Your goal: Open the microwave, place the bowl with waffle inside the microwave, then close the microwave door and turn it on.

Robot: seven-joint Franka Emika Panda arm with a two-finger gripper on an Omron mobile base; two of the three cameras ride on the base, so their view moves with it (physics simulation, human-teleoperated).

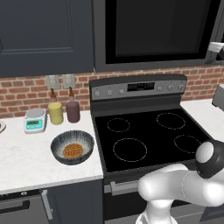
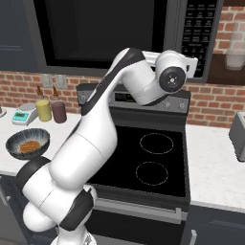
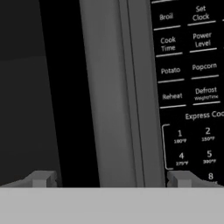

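The microwave (image 1: 153, 35) hangs above the stove with its door (image 2: 105, 33) shut. In the hand view my gripper (image 3: 111, 179) is open and close in front of the door's right edge. Its two fingertips (image 3: 43, 178) straddle the grey vertical handle (image 3: 111, 87), with nothing between them. The keypad (image 3: 188, 65) lies just right of the handle. The bowl (image 1: 72, 147) rests on the white counter left of the stove, far below my hand, and the round golden waffle (image 1: 73, 151) lies inside it. The bowl (image 2: 27, 143) also shows at the left of the right base view.
The black stove (image 1: 148, 135) sits directly under the microwave. A small scale (image 1: 35, 120), a yellow jar (image 1: 55, 113) and a dark red jar (image 1: 72, 110) stand at the brick wall behind the bowl. A grey toaster (image 2: 238, 134) sits on the right counter.
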